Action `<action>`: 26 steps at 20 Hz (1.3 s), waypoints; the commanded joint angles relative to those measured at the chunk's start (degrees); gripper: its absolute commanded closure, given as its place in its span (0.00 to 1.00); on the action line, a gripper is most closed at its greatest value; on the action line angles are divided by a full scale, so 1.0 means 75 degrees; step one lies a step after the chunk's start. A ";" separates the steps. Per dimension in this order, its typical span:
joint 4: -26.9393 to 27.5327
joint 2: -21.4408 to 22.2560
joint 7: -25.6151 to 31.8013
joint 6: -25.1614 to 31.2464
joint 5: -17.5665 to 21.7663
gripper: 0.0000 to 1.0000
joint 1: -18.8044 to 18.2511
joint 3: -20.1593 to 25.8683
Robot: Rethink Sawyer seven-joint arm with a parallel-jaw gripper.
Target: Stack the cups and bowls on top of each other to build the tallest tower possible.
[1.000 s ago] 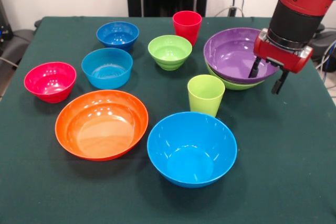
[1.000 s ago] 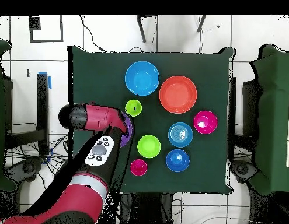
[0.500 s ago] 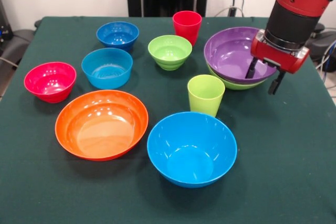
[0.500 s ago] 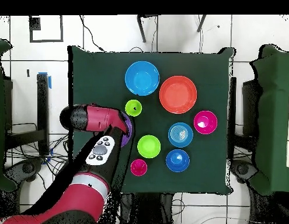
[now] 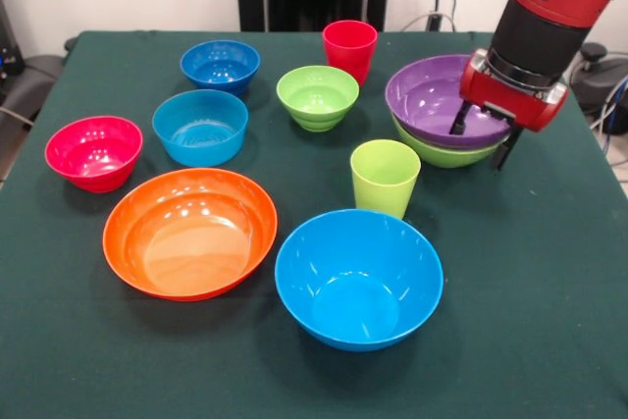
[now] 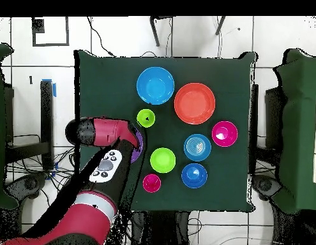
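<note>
Loose pieces wait on the green surface (image 5: 549, 321), from the pink-red small bowl (image 5: 93, 151) past the orange bowl (image 5: 189, 231) to the lime green cup (image 5: 385, 177). At the right, the purple bowl (image 5: 432, 103) nests in the large lime-green bowl (image 5: 432, 152), apparently a wide tower base. The pincer (image 5: 481, 138) hangs spread astride the purple bowl's right rim, one finger inside, one outside.

**No readable markings**

No word, number, brand or sign can be read in either view. The bowls, the cups and the green table cover (image 5: 549, 321) are plain. The grey panel (image 6: 107, 164) on the robot arm carries dark round buttons, but nothing written on them can be made out.
</note>
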State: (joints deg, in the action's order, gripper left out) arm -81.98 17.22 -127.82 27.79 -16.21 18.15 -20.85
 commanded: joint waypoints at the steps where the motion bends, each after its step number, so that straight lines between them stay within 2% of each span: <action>1: 0.0168 -0.0284 -0.0294 0.1268 0.0562 0.00 0.0096 0.0455; 5: 0.0286 -0.0179 -0.0395 0.1701 0.0526 0.00 0.0165 0.0399; 15: 0.0249 -0.0075 -0.0779 0.2077 0.0341 0.00 0.0398 0.0358; 20: 0.0102 0.0094 -0.0648 0.2048 0.0348 0.00 0.0342 0.0405; 26: -0.0011 0.0050 -0.0275 0.1553 0.0358 0.00 -0.0016 0.0677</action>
State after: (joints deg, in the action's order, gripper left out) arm -81.75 18.08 -127.82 38.14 -15.98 20.53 -21.76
